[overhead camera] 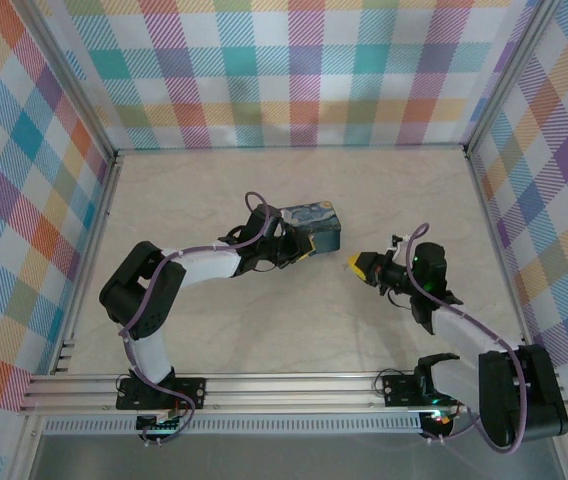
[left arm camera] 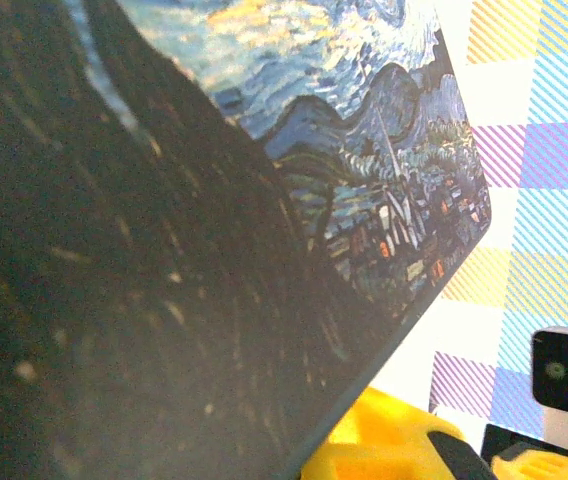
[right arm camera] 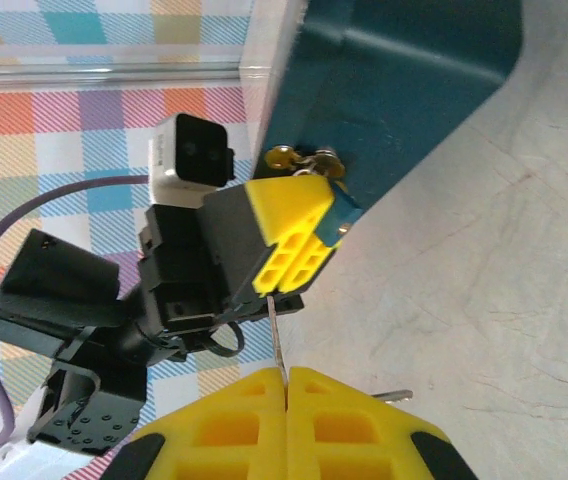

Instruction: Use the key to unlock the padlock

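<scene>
The dark blue swirl-printed tin (overhead camera: pixel 314 222) stands mid-table and looms close in the left wrist view (left arm camera: pixel 344 150). On its teal side (right arm camera: pixel 404 80) sits a brass fitting (right arm camera: pixel 299 157). Under the fitting hangs a small teal piece with a brass dot, apparently the padlock (right arm camera: pixel 341 210). My left gripper (overhead camera: pixel 302 250) (right arm camera: pixel 326 210) is shut on it, and one yellow finger (left arm camera: pixel 394 445) shows under the tin's edge. My right gripper (overhead camera: pixel 360 265) (right arm camera: pixel 286 378) is shut on the key (right arm camera: pixel 277 335). This thin silvery sliver sticks up toward the left gripper's fingers, a short gap below the padlock.
A second silvery metal bit (right arm camera: pixel 394 395) juts out to the right of my right fingers. The pale tabletop (overhead camera: pixel 294 320) is walled by checked panels (overhead camera: pixel 294 80) at the back and both sides. The left arm's purple cable (overhead camera: pixel 254 205) loops near the tin.
</scene>
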{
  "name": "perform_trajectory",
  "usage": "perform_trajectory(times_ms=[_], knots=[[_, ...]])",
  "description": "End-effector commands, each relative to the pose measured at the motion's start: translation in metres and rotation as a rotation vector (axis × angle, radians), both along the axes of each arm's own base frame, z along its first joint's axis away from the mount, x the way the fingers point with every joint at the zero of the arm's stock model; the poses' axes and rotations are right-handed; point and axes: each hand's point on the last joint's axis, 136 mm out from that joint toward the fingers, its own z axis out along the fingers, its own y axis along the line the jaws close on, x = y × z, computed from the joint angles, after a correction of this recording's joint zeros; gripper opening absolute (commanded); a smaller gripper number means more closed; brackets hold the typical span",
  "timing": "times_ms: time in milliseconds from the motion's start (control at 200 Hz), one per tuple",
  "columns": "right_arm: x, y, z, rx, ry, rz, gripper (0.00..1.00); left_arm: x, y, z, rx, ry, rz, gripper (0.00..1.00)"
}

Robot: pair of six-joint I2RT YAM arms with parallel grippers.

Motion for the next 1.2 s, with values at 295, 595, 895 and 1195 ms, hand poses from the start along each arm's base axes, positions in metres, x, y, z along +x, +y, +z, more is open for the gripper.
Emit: perform_trajectory(times_ms=[295,595,895,1195], knots=[[0.008,0.024,-0.006,0.041,-0.063,0.036,0.0,0.005,-0.011,0.019,-0.093,-0.026,-0.013,0.09],[0.017,0.034,-0.012,0.049,-0.077,0.052,0.0,0.004,-0.011,0.018,-0.1,-0.023,-0.017,0.09],[0.026,0.049,-0.03,0.118,-0.067,0.071,0.0,0.003,-0.011,0.016,-0.106,-0.014,-0.013,0.09],[0.026,0.064,-0.027,0.122,-0.111,0.088,0.0,0.003,-0.01,0.015,-0.105,-0.013,-0.012,0.09]])
